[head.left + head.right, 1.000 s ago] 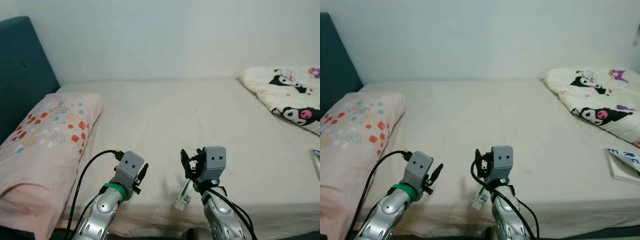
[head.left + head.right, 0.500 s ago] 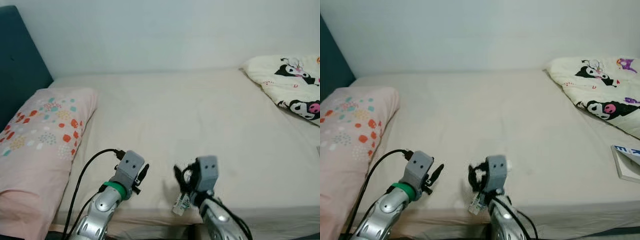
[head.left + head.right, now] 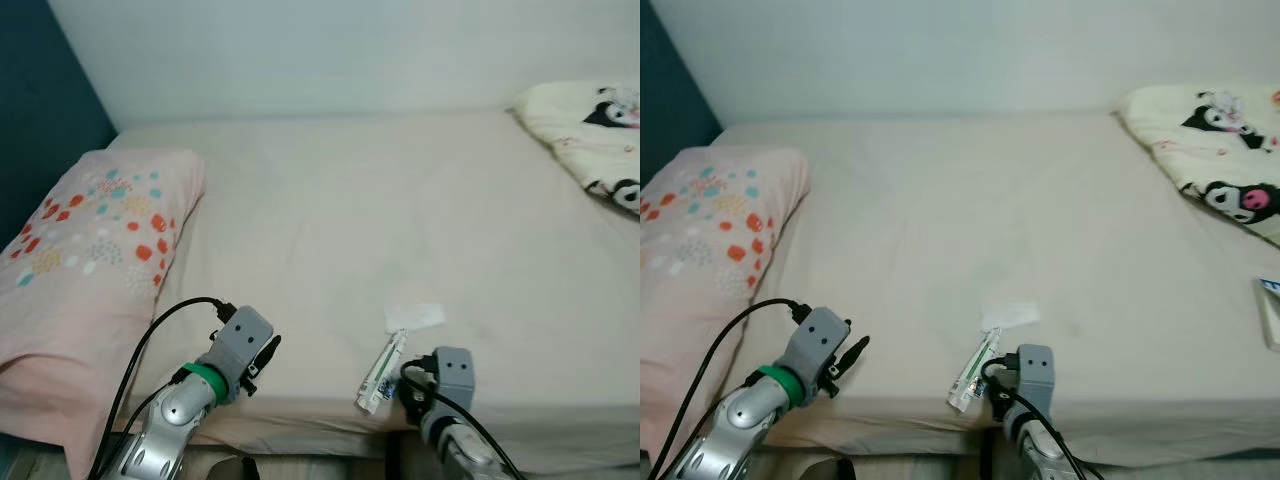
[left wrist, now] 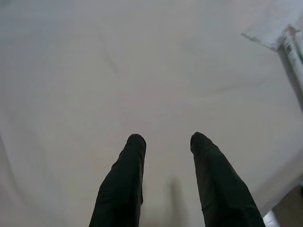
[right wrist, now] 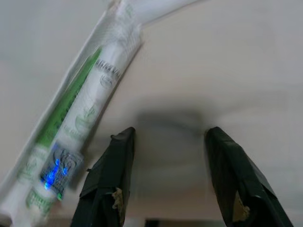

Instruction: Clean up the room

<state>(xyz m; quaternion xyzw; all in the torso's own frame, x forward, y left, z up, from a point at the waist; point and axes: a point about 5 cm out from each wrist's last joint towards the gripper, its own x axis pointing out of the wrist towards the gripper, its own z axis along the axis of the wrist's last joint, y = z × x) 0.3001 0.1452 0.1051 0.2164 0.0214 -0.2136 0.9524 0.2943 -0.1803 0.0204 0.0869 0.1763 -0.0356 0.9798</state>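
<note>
A green-and-white wrapped packet [image 3: 382, 368] lies on the cream bed sheet [image 3: 400, 220] close to the front edge, with a small white scrap of paper [image 3: 416, 317] at its far end. My right gripper [image 5: 169, 133] is open just beside the packet [image 5: 80, 127], low over the sheet, with nothing between its fingers [image 5: 111, 175]. The right arm [image 3: 452, 372] pokes up at the bed's front edge. My left gripper [image 4: 167, 138] is open over bare sheet, to the left of the packet [image 4: 294, 52]; from the head it appears as the left gripper [image 3: 266, 352].
A pink pillow with coloured dots [image 3: 90, 240] lies on the left against a dark teal headboard [image 3: 40, 110]. A white cartoon-print blanket [image 3: 592, 130] is bunched at the far right. A flat white box [image 3: 1270, 312] lies at the right edge.
The camera has shifted. My right arm has dropped and drawn back to the bed's front edge, uncovering the white scrap; the packet lies beside it. The left arm has barely moved.
</note>
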